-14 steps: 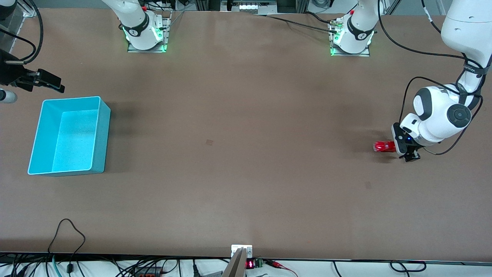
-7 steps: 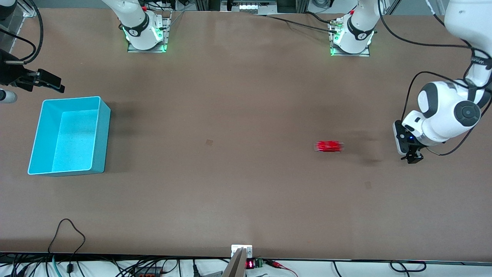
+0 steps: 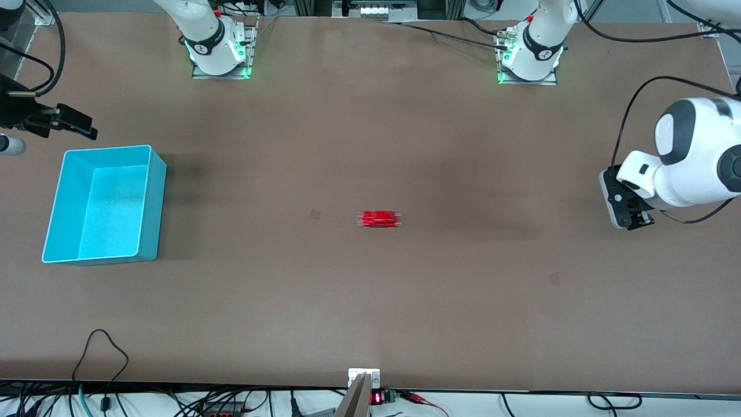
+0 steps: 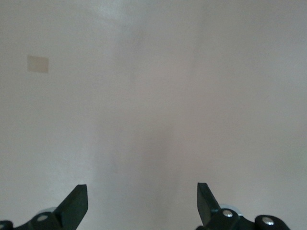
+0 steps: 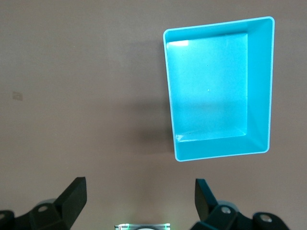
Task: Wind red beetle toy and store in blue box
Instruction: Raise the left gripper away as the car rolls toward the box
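The red beetle toy (image 3: 379, 219) stands free on the brown table near its middle, blurred, with nothing touching it. It shows in neither wrist view. The blue box (image 3: 151, 208) sits upright and empty at the right arm's end of the table, and its wall (image 5: 259, 86) also shows in the right wrist view. My left gripper (image 3: 631, 217) hangs open and empty over the left arm's end of the table, well apart from the toy; its fingers (image 4: 76, 199) frame bare table. My right gripper (image 5: 140, 187) is open and empty, above the table beside the box.
Both arm bases (image 3: 219, 55) (image 3: 528, 61) stand along the table edge farthest from the front camera. A small square mark (image 3: 315, 214) lies on the table between toy and box. Cables (image 3: 104, 347) trail over the nearest edge.
The toy left the left gripper's side and ran along the table toward the box end, reaching the middle. The left gripper rose and pulled back toward its end. The right arm stayed still.
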Controlling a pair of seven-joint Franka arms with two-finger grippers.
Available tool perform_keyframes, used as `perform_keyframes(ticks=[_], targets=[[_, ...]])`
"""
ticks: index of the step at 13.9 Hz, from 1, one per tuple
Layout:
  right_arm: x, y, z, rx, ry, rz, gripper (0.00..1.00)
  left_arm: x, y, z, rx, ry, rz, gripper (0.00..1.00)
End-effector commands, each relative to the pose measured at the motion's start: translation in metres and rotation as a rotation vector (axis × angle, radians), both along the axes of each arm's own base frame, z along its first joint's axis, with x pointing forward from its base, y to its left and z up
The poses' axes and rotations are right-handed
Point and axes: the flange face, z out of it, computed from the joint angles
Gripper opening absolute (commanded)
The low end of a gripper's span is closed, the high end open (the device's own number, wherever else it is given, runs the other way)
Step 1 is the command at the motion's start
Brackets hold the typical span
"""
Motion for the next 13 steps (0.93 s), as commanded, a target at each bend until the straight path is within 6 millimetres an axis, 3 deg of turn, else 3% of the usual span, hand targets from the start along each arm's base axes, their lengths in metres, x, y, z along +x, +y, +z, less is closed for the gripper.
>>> perform_keyframes(ticks=[1,7,10,13], targets=[[-0.003,0.003,0.007,0.003,-0.004,-0.009,1.00,-0.014,-0.002,0.027,0.054,0.024,0.080,1.00],[-0.003,0.004,0.007,0.004,-0.002,-0.006,1.00,-0.037,-0.017,0.087,0.134,0.007,0.278,1.00],[-0.003,0.003,0.007,0.005,-0.005,-0.008,1.00,-0.043,-0.045,0.112,0.180,-0.038,0.412,1.00],[0.000,0.008,0.020,0.076,-0.040,0.000,1.00,-0.050,-0.078,0.157,0.252,-0.033,0.604,1.00]])
